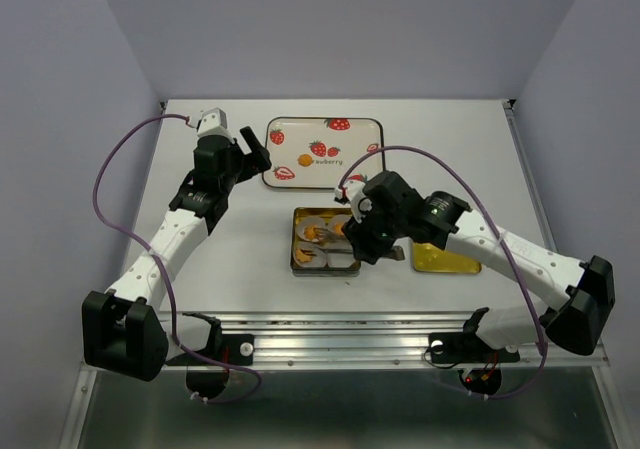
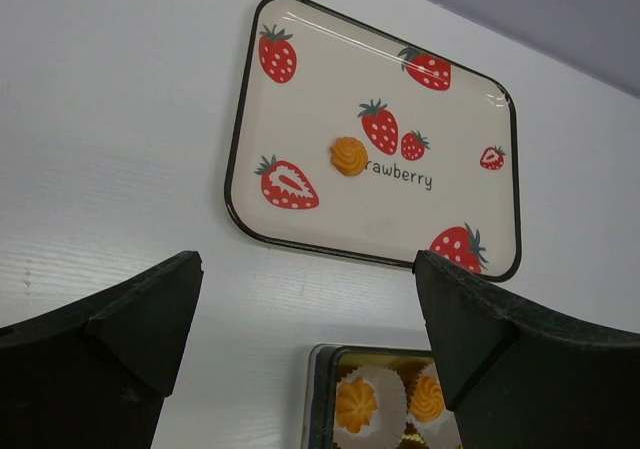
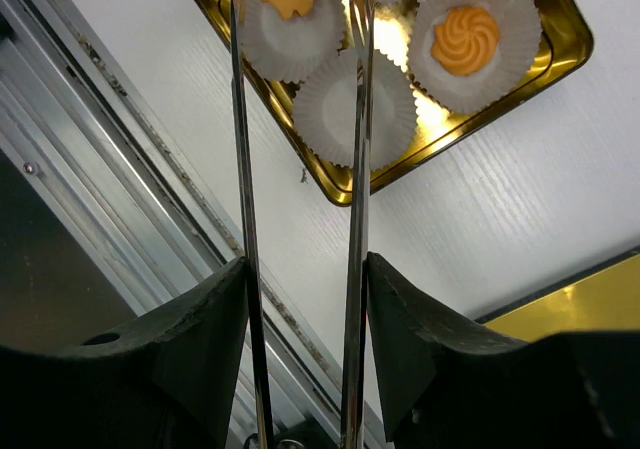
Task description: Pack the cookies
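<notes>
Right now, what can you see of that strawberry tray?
The tray is a glossy cream rectangle with rounded corners and a thin dark rim, printed with red strawberries and lettering. It lies flat on the white table, beyond the gold tin. One small orange cookie sits near its middle; nothing else touches it.

We're holding the left gripper (image 2: 305,267) wide open near the tray (image 2: 300,99).
One cookie (image 2: 349,156) is sitting on it, three cookies (image 2: 356,404) in the tin (image 2: 321,394).
</notes>
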